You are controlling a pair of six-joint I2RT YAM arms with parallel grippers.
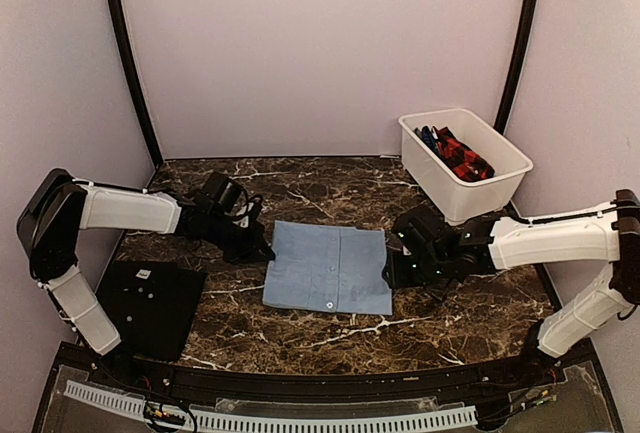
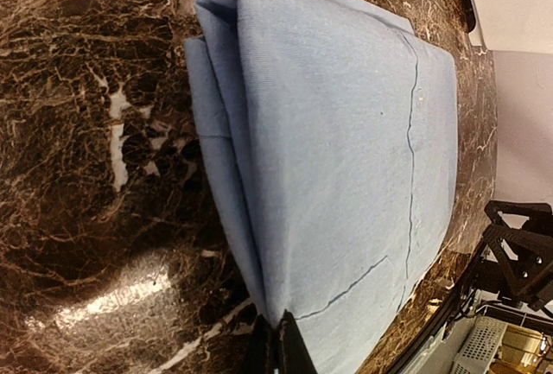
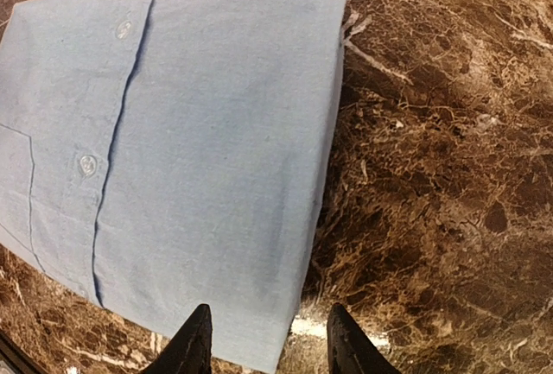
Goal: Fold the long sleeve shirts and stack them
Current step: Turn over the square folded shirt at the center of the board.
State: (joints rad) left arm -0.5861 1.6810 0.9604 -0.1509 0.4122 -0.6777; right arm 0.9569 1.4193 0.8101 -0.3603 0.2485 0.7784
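A folded light-blue long sleeve shirt (image 1: 330, 266) lies flat on the marble table, button placket up. My left gripper (image 1: 262, 250) is at its left edge. In the left wrist view that gripper (image 2: 278, 344) is shut, pinching the folded edge of the shirt (image 2: 346, 149). My right gripper (image 1: 392, 271) is at the shirt's right edge. In the right wrist view it (image 3: 268, 313) stands open, one finger (image 3: 194, 339) over the shirt (image 3: 190, 149) and the other finger (image 3: 346, 344) over bare marble. A red-black checked shirt (image 1: 460, 156) and a dark blue one (image 1: 428, 136) lie in the bin.
A white plastic bin (image 1: 470, 193) stands at the back right, just behind the right arm. A folded black shirt lies at the front left beside the left arm's base. Pale walls close in the table on three sides.
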